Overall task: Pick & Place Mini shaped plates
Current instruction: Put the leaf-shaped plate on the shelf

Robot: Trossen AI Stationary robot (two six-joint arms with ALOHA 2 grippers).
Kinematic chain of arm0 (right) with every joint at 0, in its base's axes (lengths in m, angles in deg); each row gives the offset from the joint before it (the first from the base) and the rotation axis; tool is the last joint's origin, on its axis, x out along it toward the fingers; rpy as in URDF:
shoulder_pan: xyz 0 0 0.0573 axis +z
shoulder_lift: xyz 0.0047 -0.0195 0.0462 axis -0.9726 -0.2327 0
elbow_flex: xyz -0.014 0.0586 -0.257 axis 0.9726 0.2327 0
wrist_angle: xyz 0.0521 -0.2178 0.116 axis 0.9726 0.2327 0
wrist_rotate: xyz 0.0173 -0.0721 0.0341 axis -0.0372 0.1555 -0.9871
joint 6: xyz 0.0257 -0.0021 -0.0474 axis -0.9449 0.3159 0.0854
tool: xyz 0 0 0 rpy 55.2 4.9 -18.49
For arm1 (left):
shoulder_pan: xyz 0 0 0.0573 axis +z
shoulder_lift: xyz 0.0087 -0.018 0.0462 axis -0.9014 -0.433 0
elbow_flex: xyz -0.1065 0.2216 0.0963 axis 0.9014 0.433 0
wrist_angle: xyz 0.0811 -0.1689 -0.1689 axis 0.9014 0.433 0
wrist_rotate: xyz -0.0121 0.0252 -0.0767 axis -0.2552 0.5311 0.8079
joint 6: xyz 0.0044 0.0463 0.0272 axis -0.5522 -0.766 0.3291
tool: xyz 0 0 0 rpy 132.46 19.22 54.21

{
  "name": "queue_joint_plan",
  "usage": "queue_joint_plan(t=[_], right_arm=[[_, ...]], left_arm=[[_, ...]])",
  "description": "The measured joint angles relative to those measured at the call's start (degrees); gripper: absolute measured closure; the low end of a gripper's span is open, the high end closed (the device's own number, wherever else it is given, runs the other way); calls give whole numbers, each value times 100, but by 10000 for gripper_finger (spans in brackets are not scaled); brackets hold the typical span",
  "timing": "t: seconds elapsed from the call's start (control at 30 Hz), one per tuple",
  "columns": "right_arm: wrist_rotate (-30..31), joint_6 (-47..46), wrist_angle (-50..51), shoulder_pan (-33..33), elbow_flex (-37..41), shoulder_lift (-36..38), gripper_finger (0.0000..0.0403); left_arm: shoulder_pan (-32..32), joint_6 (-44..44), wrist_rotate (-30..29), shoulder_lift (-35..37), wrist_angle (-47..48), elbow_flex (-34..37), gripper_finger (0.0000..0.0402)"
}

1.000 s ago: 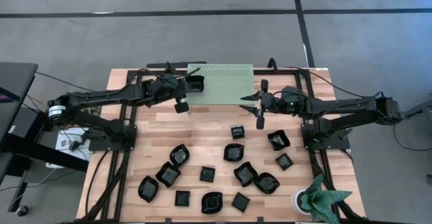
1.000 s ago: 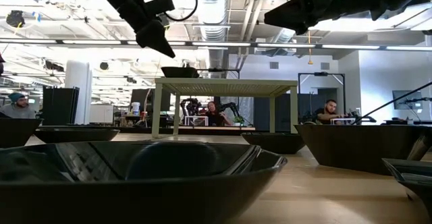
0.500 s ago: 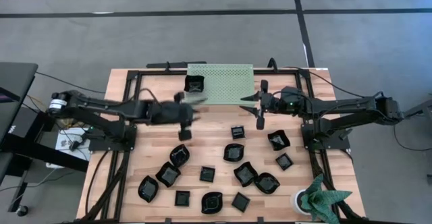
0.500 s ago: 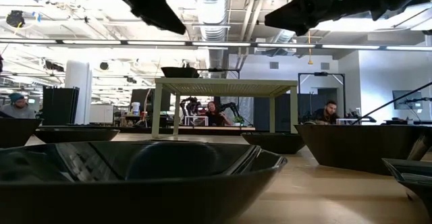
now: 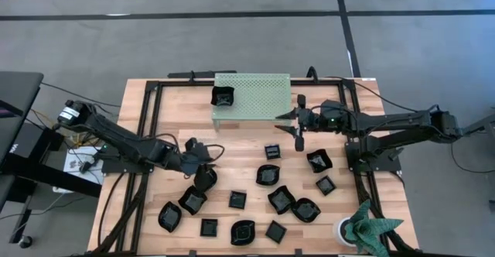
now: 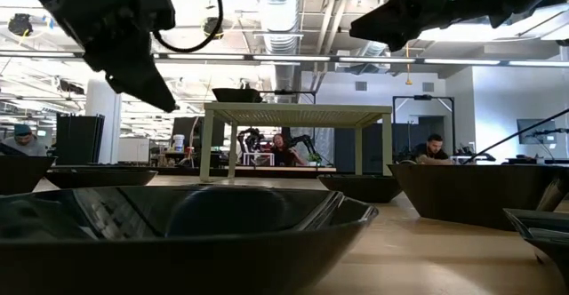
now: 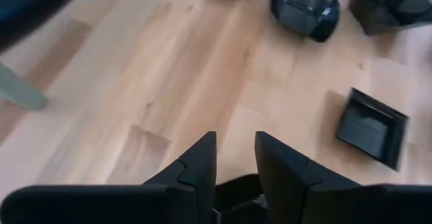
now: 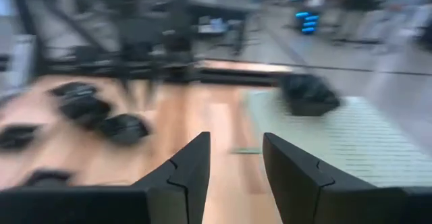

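Note:
Several mini shaped plates, small glossy black dishes, lie on the wooden table, among them a leaf-like one and a square one. One more plate rests by its base on the left end of the pale green perforated rack. My left gripper hangs open over bare wood just beyond the leaf-like plate, with nothing between its fingers. My right gripper waits open and empty off the rack's right end.
Black frame rails run along the table's left, right and far sides. A green plant-like thing in a white pot stands at the near right corner. Bare wood lies between the rack and the plates. People sit in the room beyond.
My left gripper has left the rack's left end, gone toward the table's near edge and come down, rolling its wrist as it went. It now hangs above the plates on the left of the table. The plate on the rack has stayed where it was.

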Motion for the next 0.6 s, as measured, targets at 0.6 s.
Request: queue_joint_plan(t=[0.6], right_arm=[[-265, -611, 451, 2053, -652, -2593, 261]], left_arm=[[125, -17, -583, 0, -149, 142, 298]])
